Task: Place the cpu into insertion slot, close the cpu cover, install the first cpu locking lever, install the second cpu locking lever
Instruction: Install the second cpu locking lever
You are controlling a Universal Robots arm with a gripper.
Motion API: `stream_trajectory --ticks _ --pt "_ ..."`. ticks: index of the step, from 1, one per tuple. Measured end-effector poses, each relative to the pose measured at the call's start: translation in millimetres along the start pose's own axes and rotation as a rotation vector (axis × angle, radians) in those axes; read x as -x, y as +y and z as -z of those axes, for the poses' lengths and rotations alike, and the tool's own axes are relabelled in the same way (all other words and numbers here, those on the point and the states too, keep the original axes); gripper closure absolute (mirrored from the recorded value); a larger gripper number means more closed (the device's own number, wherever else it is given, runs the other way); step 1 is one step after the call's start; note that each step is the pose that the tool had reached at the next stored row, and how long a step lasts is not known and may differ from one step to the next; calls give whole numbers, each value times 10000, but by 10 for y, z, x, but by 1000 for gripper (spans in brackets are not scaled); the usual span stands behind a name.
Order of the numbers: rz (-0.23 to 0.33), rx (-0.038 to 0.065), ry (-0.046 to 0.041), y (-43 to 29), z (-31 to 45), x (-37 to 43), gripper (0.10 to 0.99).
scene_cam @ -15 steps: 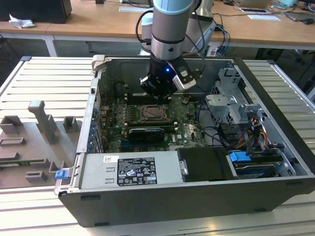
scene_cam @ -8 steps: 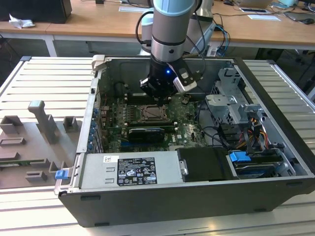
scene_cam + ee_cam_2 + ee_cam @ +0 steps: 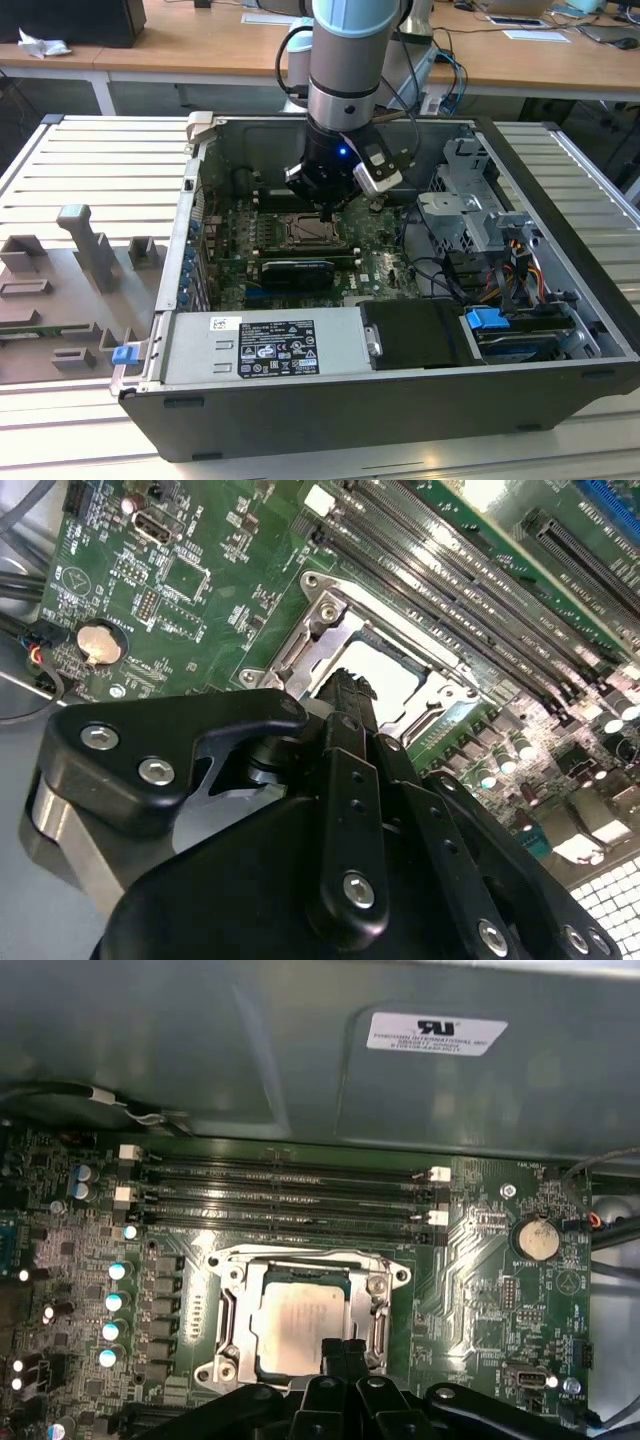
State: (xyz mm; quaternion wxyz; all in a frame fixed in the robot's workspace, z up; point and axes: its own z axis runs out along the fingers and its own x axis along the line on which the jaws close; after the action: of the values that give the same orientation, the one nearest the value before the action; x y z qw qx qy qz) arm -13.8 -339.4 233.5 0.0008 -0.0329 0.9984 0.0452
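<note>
The cpu (image 3: 298, 1322), a pale silver square, sits in the insertion slot (image 3: 232, 1312) on the green board. The cpu cover (image 3: 305, 1261), a silver frame, lies flat around it, and the chip shows through its window. My gripper (image 3: 343, 1350) hangs just above the edge of the cpu, its black fingertips pressed together with nothing between them. In the second wrist view the gripper (image 3: 345, 685) tip points at the cpu (image 3: 390, 675) inside the cover (image 3: 318, 630). In the exterior view the gripper (image 3: 325, 208) is right over the slot (image 3: 305, 232) inside the open computer case.
Long black memory slots (image 3: 285, 1195) run beside the socket, and a coin battery (image 3: 535, 1238) sits on the board. The case wall (image 3: 300, 1050) rises behind. A power supply (image 3: 265, 345), drive cage (image 3: 465, 210) and cables (image 3: 520, 275) crowd the case. Grey fixtures (image 3: 70, 270) stand at the exterior view's left.
</note>
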Motion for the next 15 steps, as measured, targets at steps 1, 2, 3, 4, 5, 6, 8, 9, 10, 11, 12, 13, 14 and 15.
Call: stream_trajectory --ticks 1,2,3,4,5,6,8,9,10,11,12,13,14,15 --pt "-1 0 0 -12 1 -1 980" --pt "-1 0 0 -32 3 -2 980" --pt "-1 0 0 -41 4 -3 980" --pt "-2 -1 0 -45 6 -4 980" --pt "-3 -3 1 -46 15 -4 980" --pt "-3 -2 0 -46 27 -4 980" --pt "-1 -1 0 -42 86 -3 980" --pt "0 1 -1 -47 88 -3 980" --pt "-1 1 0 -58 89 -4 980" --pt "-3 0 0 -67 90 -5 980" --pt "-3 0 -1 -84 92 -6 980" --pt "-4 0 0 -104 94 -8 980" --pt "-4 -1 0 -133 96 -10 980" --pt "-4 0 0 -159 95 -12 980"
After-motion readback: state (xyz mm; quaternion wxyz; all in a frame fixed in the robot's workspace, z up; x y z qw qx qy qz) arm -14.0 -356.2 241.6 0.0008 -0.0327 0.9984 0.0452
